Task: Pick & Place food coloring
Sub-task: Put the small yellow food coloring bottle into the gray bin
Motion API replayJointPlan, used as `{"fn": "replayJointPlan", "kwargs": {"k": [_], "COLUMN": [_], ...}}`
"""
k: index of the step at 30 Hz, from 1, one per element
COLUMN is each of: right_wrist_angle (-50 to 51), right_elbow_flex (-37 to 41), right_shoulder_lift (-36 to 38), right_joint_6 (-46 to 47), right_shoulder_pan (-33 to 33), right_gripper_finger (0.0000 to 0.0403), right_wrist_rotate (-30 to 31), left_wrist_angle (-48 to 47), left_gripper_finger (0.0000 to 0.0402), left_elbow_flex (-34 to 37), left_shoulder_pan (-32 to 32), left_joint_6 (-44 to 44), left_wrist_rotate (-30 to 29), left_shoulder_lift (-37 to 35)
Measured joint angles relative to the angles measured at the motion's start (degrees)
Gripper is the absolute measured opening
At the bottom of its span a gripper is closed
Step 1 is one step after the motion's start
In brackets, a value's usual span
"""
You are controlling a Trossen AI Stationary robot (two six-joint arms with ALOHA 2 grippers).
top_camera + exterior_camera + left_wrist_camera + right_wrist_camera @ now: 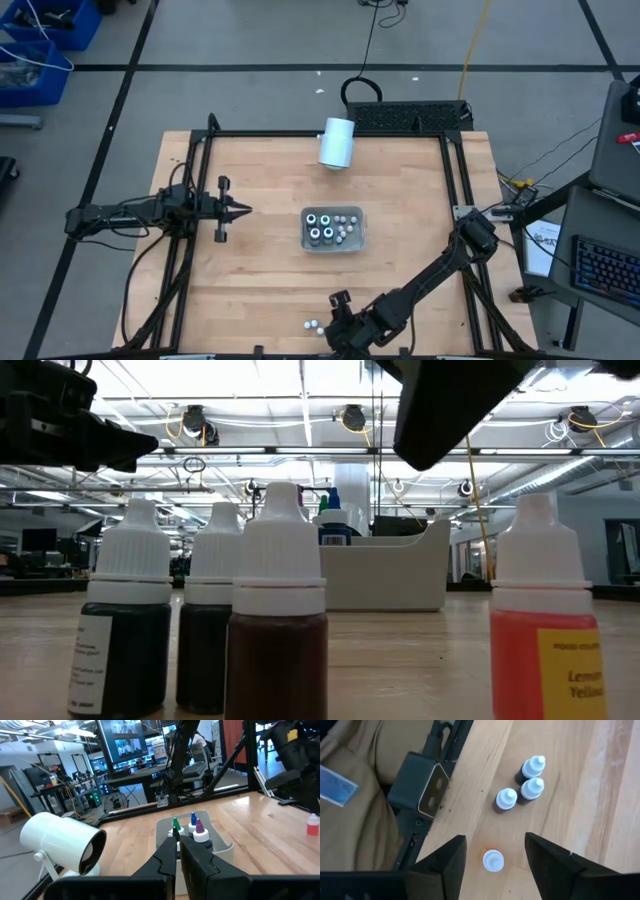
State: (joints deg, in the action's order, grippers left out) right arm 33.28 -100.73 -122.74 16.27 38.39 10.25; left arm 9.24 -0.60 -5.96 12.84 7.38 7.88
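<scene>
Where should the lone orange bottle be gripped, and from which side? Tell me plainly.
Grip the orange bottle by its white cap and neck, coming straight down from above. It stands upright, apart from the three dark bottles, so its sides are free. The right end effector hangs over it, open, a finger on either side.

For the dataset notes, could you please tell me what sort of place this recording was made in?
Probably a robotics lab or workshop: a wooden table edged by a black metal frame, a large wall screen beside cluttered workbenches, and blue storage bins on a grey floor marked with dark tape lines.
</scene>
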Motion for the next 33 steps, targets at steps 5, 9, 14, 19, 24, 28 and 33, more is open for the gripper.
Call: {"fn": "replayJointPlan", "kwargs": {"k": [5, 9, 14, 19, 24, 28, 33], "right_wrist_angle": [-0.01, -1.77, -2.42, -3.44, -5.74, -6.72, -8.5], "right_elbow_flex": [0.0, 1.67, 4.5, 5.74, 5.68, 6.21, 8.25], "right_shoulder_lift": [0.0, 0.07, 0.0, -0.02, 0.0, 0.02, 0.0], "right_joint_6": [0.15, 1.37, 1.99, 2.05, 1.19, 1.75, 2.24], "right_shoulder_pan": [-0.02, -0.02, 0.09, 0.09, 0.09, 0.09, 0.09], "right_gripper_finger": [0.0182, 0.0175, 0.0172, 0.0173, 0.0168, 0.0159, 0.0147], "right_wrist_rotate": [0.1, 0.15, 0.06, 0.02, 0.0, -0.01, -0.03], "left_wrist_angle": [-0.1, -0.07, -0.03, -0.03, -0.03, -0.03, -0.05], "left_gripper_finger": [0.0031, 0.0031, 0.0031, 0.0031, 0.0031, 0.0031, 0.0031], "left_elbow_flex": [0.0, 0.0, 0.0, 0.0, 0.0, 0.0, 0.0], "left_shoulder_pan": [0.0, -0.02, 0.0, 0.0, -0.01, 0.0, -0.01], "left_joint_6": [-0.02, -0.02, -0.02, -0.02, -0.02, -0.02, -0.02], "left_wrist_rotate": [0.0, 0.0, 0.0, 0.0, 0.0, 0.0, 0.0], "left_shoulder_lift": [-0.02, 0.0, -0.01, -0.02, 0.0, -0.01, 0.0]}}
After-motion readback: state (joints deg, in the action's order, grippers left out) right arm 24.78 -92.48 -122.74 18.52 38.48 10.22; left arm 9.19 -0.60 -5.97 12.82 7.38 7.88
